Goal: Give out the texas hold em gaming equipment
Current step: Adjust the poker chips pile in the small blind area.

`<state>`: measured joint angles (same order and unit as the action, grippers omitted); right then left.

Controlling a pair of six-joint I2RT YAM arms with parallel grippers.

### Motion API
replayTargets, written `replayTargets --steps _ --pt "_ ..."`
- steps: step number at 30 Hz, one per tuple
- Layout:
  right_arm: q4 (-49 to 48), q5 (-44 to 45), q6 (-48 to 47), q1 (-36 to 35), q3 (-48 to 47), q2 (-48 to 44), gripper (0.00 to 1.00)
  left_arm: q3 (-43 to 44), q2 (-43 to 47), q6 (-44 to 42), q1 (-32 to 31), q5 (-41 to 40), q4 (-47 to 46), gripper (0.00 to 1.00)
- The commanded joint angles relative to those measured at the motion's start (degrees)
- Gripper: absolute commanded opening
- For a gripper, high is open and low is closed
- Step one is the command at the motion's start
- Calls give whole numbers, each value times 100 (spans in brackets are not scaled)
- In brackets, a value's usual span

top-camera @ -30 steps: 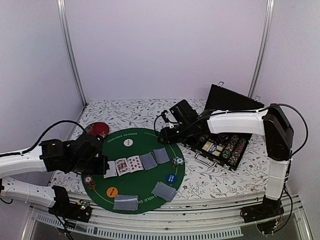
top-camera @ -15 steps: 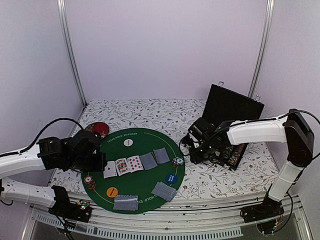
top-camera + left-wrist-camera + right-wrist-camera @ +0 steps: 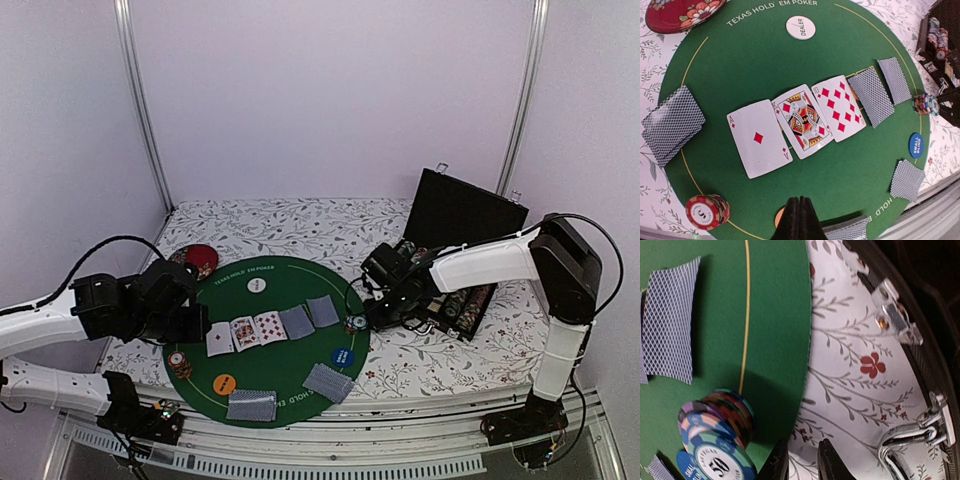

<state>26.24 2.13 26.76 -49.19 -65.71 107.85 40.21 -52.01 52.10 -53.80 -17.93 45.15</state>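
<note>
The right gripper [image 3: 801, 462] is moving low over the flowery cloth [image 3: 850, 405], just off the edge of the green mat [image 3: 775, 315]. The multicoloured chip stack [image 3: 715, 437] sits right beside it on the mat, not between the fingers. Those fingers are a narrow gap apart with nothing in them, only cloth showing through. That arm reaches in from the right, elbow up, wrist bent down in front of the open black case [image 3: 465, 215].

The left gripper [image 3: 799, 220] is pinched fully together and empty, hanging over the near-left part of the mat. Ahead of it in the wrist view there's a face-up row: ace of diamonds [image 3: 762, 145], a face card [image 3: 802, 122] and the ten of diamonds [image 3: 837, 107], then two face-down cards [image 3: 871, 95]. A red chip stack [image 3: 707, 212] is just to its left, and an orange button [image 3: 780, 217] peeks out beside the fingertips. The left arm lies low, stretched in from the left.
</note>
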Motion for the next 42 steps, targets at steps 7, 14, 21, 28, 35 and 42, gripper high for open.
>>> replayTargets --steps 7,14,21,28,35,42 --pt "-33 -187 15 -74 -255 169 21 119 139 -42 139 -140 183 2" --pt "-29 -229 -13 -88 -319 309 21 128 136 -77 153 -116 185 1" --pt "29 -150 -90 -85 -628 421 21 126 164 -103 167 -105 192 2" --pt "282 482 -393 24 -812 -168 26 244 129 -329 245 -220 170 3" --pt "-107 928 -1517 767 -827 -1523 71 849 -186 -1650 1234 -798 -325 24" --pt "-1597 -578 -2715 2600 145 -3014 99 694 -208 -2943 3761 -315 -2243 92"
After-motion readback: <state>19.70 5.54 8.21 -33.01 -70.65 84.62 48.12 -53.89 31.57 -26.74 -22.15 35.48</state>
